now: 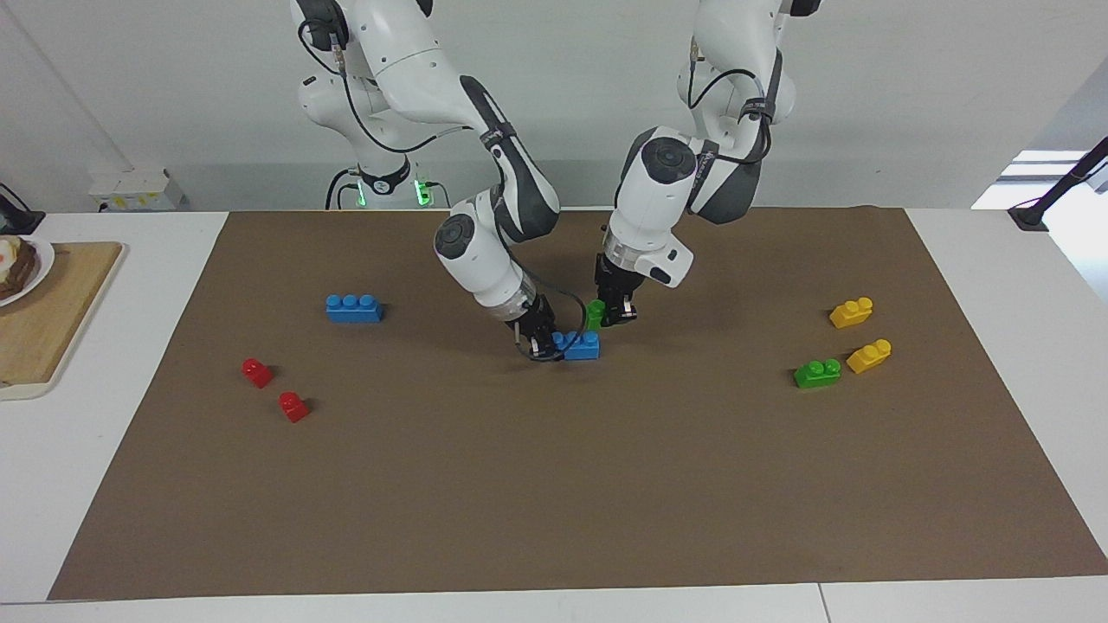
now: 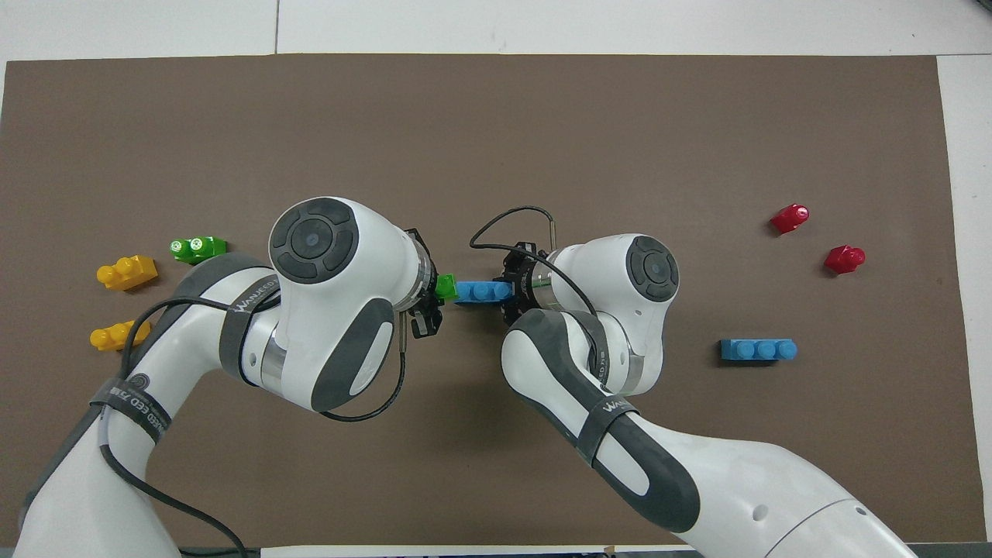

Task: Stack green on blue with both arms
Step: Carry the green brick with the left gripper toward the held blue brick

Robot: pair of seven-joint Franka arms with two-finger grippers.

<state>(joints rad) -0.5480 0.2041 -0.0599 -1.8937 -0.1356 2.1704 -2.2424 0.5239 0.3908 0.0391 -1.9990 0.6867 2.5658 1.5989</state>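
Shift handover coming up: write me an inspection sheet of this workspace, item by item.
Surface: brown mat on a white table.
Job's things: green brick in the left gripper, held higher than the blue brick held by the right gripper, at the mat's middle.
Clutter: spare green brick, two yellow bricks toward the left arm's end; spare blue brick, two red bricks toward the right arm's end.
Grippers: both shut on their bricks.
Cables: black cable looping at the right wrist.
Surroundings: wooden board with a plate off the mat.
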